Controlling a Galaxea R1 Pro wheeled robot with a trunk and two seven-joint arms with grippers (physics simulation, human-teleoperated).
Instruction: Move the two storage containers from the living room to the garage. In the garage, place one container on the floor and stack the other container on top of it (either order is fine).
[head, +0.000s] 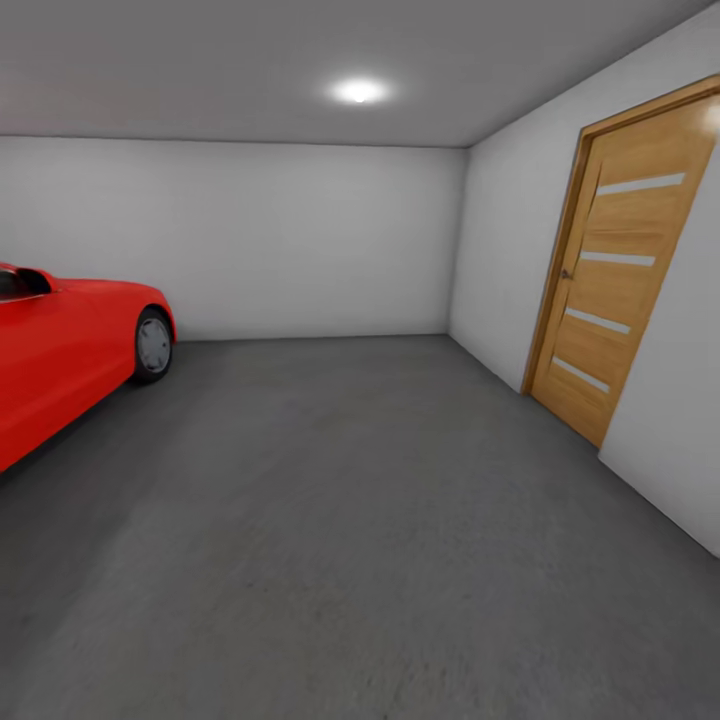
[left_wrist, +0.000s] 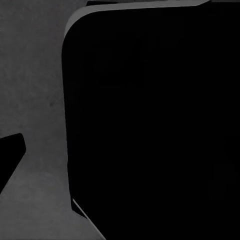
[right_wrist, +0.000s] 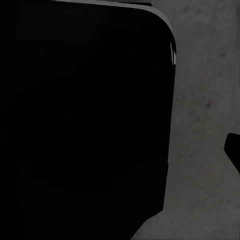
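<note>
Underfoot, dark rough floor (head: 380, 520) (garage)

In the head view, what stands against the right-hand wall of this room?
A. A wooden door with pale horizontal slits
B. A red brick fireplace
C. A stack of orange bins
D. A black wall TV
A: the head view shows a wooden door with four pale horizontal slits set in the white wall on the right, above the dark grey floor; the red car stands on the opposite side.
</note>
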